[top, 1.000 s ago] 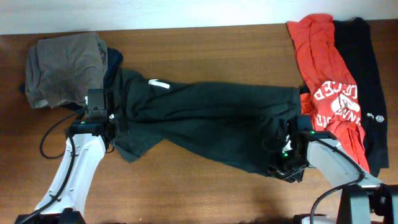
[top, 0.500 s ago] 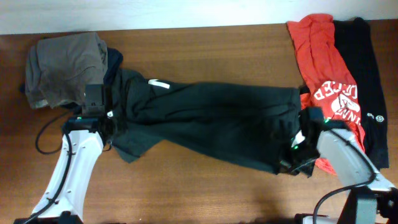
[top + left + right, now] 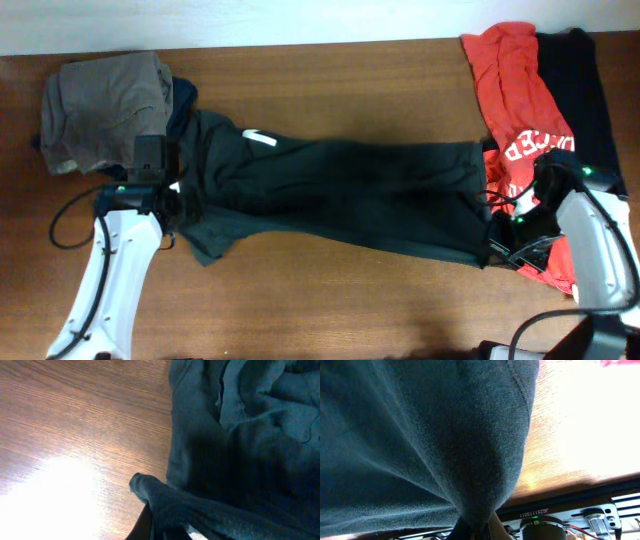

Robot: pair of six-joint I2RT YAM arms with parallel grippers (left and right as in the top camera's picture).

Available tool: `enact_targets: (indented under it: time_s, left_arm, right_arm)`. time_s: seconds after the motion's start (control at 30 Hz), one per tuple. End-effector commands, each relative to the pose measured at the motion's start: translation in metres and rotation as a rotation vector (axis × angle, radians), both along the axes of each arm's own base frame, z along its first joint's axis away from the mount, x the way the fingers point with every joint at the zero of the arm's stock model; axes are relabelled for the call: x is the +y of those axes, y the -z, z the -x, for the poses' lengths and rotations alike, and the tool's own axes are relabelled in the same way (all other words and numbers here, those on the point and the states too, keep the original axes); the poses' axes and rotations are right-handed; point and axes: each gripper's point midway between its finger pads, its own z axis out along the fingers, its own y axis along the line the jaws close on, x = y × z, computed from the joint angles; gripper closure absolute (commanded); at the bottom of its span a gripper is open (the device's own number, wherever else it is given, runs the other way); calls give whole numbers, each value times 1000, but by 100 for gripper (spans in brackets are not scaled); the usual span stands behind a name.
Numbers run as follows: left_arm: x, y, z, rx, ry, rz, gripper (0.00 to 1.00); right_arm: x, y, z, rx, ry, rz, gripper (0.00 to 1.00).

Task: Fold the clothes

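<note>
Worktop: a brown wood-grain worktop (image 3: 350, 80) is carrying everything, and bright glare is washing over the bare wood in both wrist views.
Room: a pale wall strip (image 3: 300, 20) is running along the far edge.
Main garment: a large black soft cloth garment (image 3: 350, 195) with a small white mark (image 3: 260, 136) is lying stretched left to right across the middle, its cloth pulling into long creases.
Left gripper: the left gripper (image 3: 183, 205) is pinching tight on a bunched fold at the garment's left end.
Right gripper: the right gripper (image 3: 497, 245) is clamping tight on the garment's near right corner, with cloth drawing down into the jaws.
Left edge: a crumpled grey-brown cloth garment (image 3: 100, 105) is sitting in the far left corner. A navy cloth garment (image 3: 183, 100) is peeking out beside it and touching the stretched one.
Right edge: a red cloth T-shirt with white print (image 3: 520, 110) is lying along the right side, just beside a black cloth garment (image 3: 590, 100) with a small white logo.
Open room: bare wood is showing in the far strip between the piles and along the near edge between the arms.
</note>
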Motion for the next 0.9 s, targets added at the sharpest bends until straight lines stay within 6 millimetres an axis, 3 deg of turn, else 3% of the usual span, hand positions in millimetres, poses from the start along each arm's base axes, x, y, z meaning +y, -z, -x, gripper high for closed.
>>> enact_targets:
  time_s: [0.0, 0.13, 0.37, 0.6, 0.77, 0.87]
  left_arm:
    - [7, -30, 0, -89, -2, -31, 100]
    - [7, -45, 3, -143, -3, -31, 99]
    - [5, -40, -1, -133, 1, -24, 99]
    - [-3, -29, -34, -188, 19, 19, 99]
    - [-4, -6, -56, -178, 22, 24, 99]
    - [-3, 8, -69, -177, 22, 24, 100]
  right_arm:
    - [-9, -18, 0, -79, 0, 52, 96]
    - [-9, -25, -4, -143, 3, 67, 96]
    - [-16, -22, -27, -219, 4, 92, 96]
    - [-27, -16, -60, -311, 5, 122, 96]
    - [-32, -9, -97, -408, -12, 136, 96]
    - [-25, -3, -122, -467, -54, 140, 96]
